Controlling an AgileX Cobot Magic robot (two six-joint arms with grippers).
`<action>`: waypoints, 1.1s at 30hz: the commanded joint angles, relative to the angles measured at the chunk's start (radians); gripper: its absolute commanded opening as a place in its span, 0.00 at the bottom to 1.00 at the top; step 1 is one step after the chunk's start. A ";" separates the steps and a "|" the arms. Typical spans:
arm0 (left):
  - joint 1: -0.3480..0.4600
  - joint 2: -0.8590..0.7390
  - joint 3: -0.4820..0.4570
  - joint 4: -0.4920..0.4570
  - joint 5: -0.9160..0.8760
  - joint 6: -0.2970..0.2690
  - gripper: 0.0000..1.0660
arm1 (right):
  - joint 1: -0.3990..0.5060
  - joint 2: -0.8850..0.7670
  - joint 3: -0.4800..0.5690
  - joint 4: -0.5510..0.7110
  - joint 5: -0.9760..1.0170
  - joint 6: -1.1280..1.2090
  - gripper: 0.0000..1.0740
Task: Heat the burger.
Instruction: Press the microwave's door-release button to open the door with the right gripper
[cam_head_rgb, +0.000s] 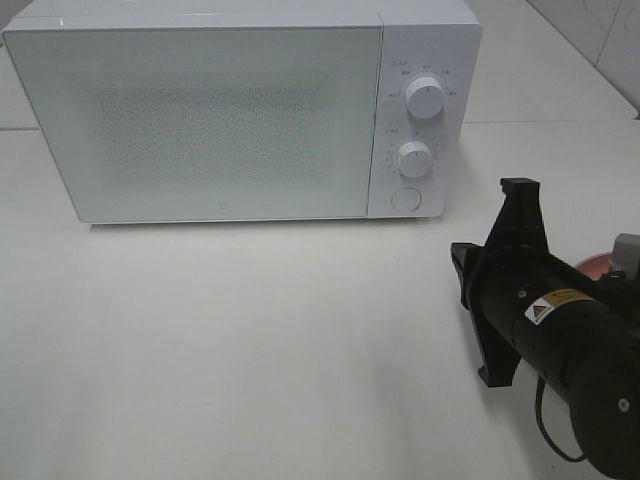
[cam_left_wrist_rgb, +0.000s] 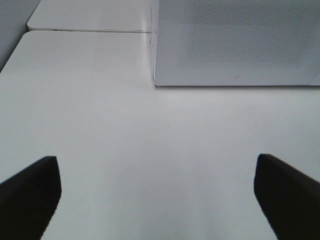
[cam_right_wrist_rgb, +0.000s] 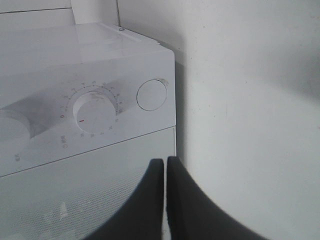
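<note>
Burger unseen; right pincer (cam_right_wrist_rgb: 165, 163), jaws together, before round microwave button (cam_right_wrist_rgb: 151, 94).

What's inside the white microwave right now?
The white box-shaped microwave has its dotted frosted door shut. Only a grey speckled haze shows through the panel. No contents can be made out, so whatever is inside is covered.
</note>
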 joint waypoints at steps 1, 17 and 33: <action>-0.007 -0.020 0.003 -0.005 -0.007 0.002 0.92 | 0.003 0.042 -0.034 -0.026 0.010 0.014 0.00; -0.007 -0.020 0.003 -0.005 -0.007 0.002 0.92 | -0.165 0.171 -0.175 -0.208 0.112 0.031 0.00; -0.007 -0.019 0.003 -0.004 -0.007 0.002 0.92 | -0.266 0.257 -0.337 -0.304 0.196 -0.002 0.00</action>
